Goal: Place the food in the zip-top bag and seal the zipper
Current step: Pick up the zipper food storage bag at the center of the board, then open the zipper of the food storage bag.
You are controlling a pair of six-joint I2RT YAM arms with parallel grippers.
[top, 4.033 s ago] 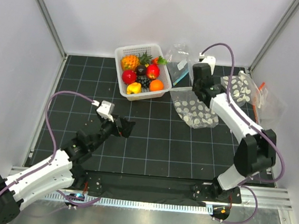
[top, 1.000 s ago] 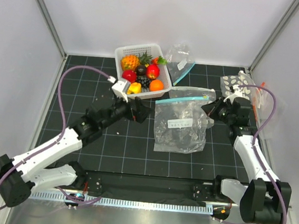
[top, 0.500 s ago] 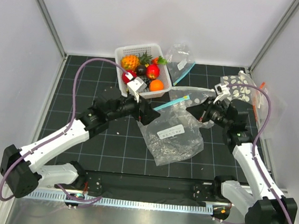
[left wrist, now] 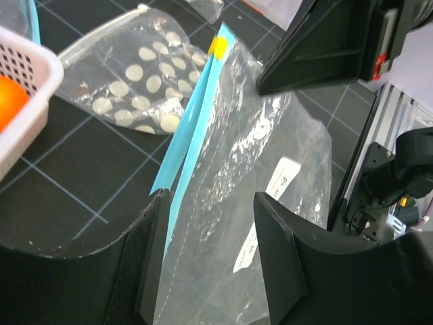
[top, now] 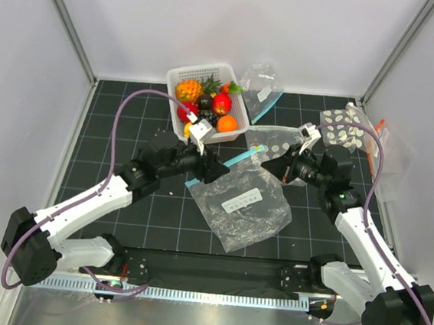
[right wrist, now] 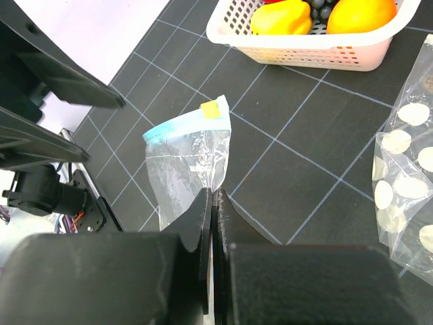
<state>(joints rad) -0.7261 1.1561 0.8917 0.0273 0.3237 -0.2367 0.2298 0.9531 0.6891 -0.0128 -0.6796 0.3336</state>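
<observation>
With the right claw [right wrist: 214,195] clamped on the bag [top: 239,207] near the basket [right wrist: 304,57], our parted left claw [left wrist: 210,203] should pinch one zipper [left wrist: 183,156] lip.

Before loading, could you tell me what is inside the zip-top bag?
No fruit shows inside the zip-top bag, only a white label. Its corner within the right gripper is hidden.

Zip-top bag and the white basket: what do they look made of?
The zip-top bag: thin soft clear plastic film, glossy; it crinkles, glints and is see-through. Its zipper: stiffer-looking opaque teal plastic strip. The basket: probably rigid white moulded plastic, slotted walls, fairly matte.
</observation>
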